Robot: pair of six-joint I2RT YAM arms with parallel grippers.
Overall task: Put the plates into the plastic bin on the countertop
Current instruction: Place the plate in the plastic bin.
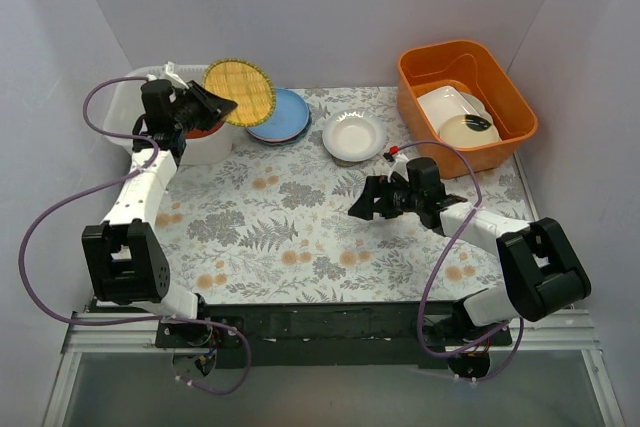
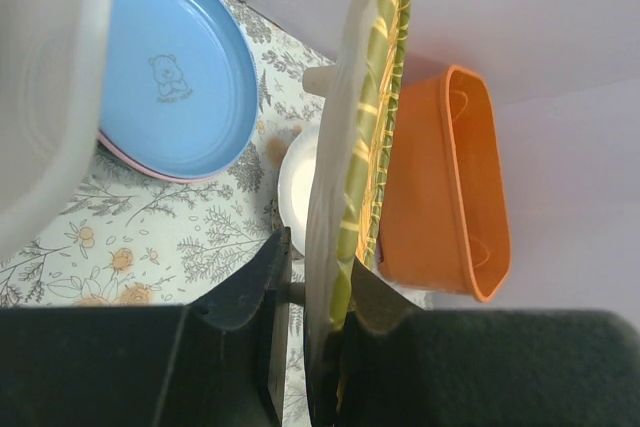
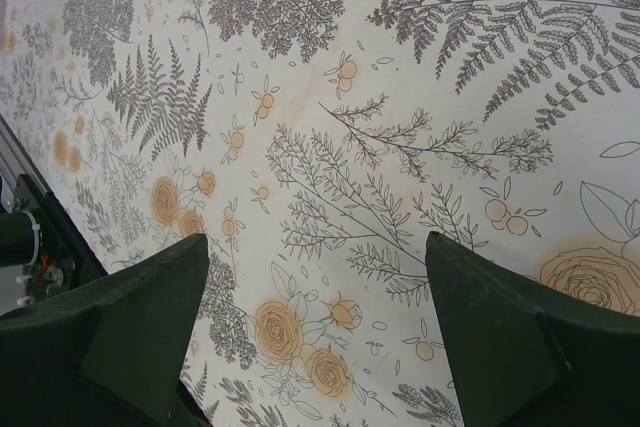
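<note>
The plastic bin [image 1: 215,150] stands at the table's [image 1: 300,237] far left corner. A sliver of a red plate [image 1: 203,131] shows inside it, under the left wrist. At the bin's right end, the left fingers [image 2: 262,282] are clamped on the lower rim of the yellow plate [image 1: 240,90], one finger on each face. The plate is off the table and stands nearly on edge. It is above the bin's far right corner and reaches past the rim towards the right.

Just right of the bin, the blue plate [image 1: 285,115] lies flat on the table on top of a pink-rimmed plate; a small bear is drawn in its middle. Further right of the bin, apart from the blue plate, the small white plate [image 1: 353,135] lies flat.

Right of the bin and nearer the arm bases, the right fingers [image 3: 130,327] are spread wide apart over bare fern print, holding nothing.

Farthest right from the bin, the orange tub [image 1: 510,97] holds a white rectangular dish [image 1: 445,102] and a cream dish [image 1: 468,129] with a black blob.
</note>
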